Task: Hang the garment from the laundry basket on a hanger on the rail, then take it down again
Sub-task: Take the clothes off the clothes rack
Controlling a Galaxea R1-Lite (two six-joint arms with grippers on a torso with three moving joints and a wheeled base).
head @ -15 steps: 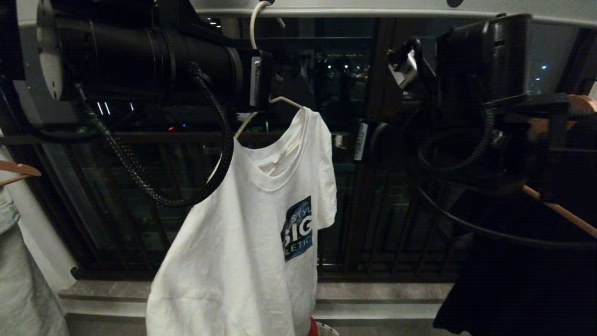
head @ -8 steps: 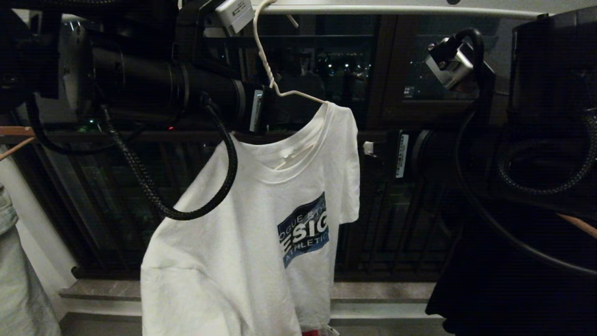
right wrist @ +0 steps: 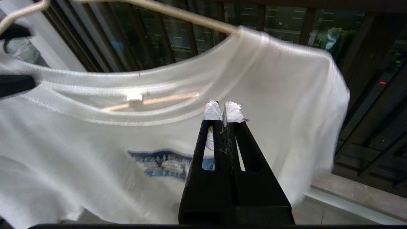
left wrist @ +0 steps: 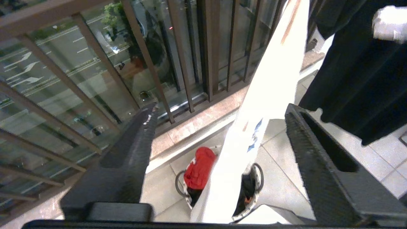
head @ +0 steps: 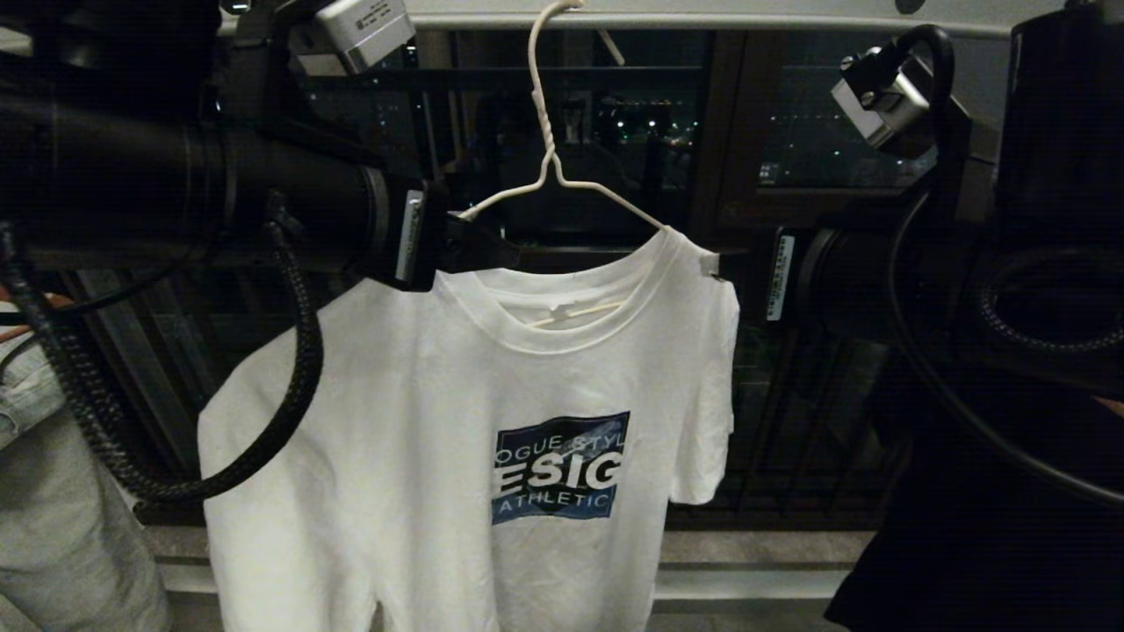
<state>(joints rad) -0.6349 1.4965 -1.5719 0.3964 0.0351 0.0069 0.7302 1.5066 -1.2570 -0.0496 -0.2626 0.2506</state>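
White T-shirt [head: 492, 421] draped on white wire hanger [head: 549, 167], hanger hooked over rail [head: 746, 16], left hand [left wrist: 219, 133] at shirt's collar with fingers apart, nothing gripped, right hand [right wrist: 223, 111] pressed together, empty, near shoulder, laundry basket [left wrist: 254, 197] on floor below.

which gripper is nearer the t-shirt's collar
Left. The left gripper sits right at the collar of the white T-shirt, beside the white wire hanger; the right gripper is out at the shoulder end.
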